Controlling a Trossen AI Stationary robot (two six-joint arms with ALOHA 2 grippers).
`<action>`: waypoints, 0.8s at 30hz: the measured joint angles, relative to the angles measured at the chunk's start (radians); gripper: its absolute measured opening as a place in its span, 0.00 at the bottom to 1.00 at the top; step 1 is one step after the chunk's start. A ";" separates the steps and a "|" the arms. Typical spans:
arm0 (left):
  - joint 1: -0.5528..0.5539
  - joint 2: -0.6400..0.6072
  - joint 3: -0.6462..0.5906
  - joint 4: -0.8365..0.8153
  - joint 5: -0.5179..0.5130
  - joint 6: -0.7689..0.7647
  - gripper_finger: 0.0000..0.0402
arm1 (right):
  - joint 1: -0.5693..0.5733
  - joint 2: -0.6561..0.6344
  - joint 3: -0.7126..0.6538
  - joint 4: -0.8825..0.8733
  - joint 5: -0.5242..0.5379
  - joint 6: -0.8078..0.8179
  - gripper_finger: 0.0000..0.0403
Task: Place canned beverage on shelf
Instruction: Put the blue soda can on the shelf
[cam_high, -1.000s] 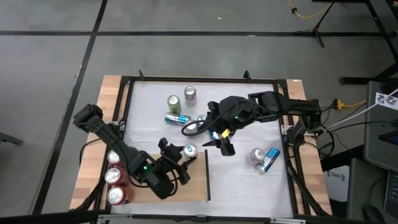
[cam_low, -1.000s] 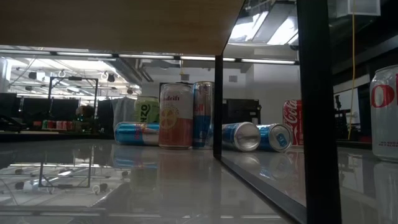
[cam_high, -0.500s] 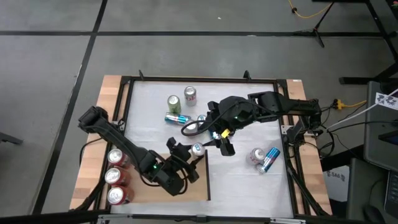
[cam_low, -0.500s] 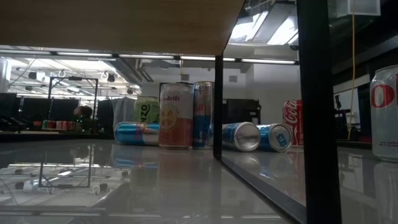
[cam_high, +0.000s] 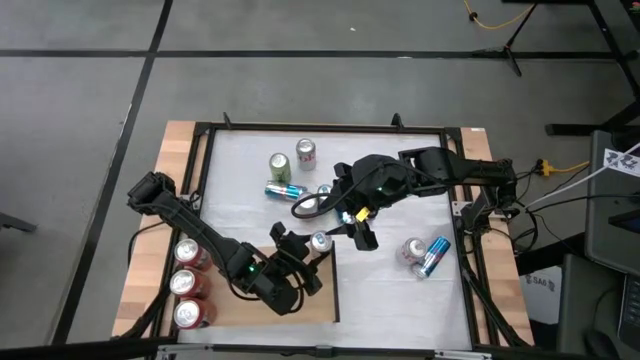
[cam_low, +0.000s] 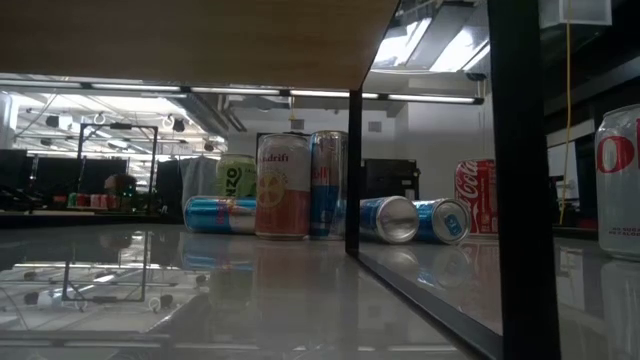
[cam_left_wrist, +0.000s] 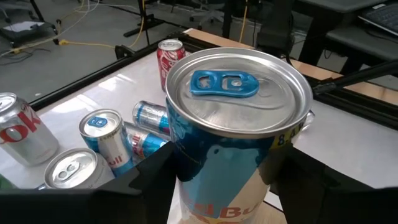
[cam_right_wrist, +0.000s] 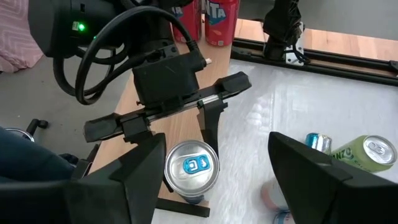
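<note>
can base hidden by left hand

The high view looks straight down on the whole table, the low view level across it, while both close wrist views share the blue can.

I see the white table carrying the wood shelf at its near left corner. Three red cans stand in a row on the shelf. On the table, two cans stand upright at the back, blue cans lie beside them, and two more sit right.
</note>
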 joint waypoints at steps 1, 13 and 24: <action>0.000 0.000 0.000 0.000 0.001 0.000 0.53 | 0.000 0.000 0.000 0.000 0.000 0.000 0.67; 0.000 0.001 0.000 0.000 0.006 0.000 0.58 | 0.000 0.000 0.000 -0.002 0.000 0.000 0.67; 0.000 0.005 0.000 0.007 0.046 0.015 0.74 | 0.000 -0.005 0.000 -0.010 0.000 0.000 0.67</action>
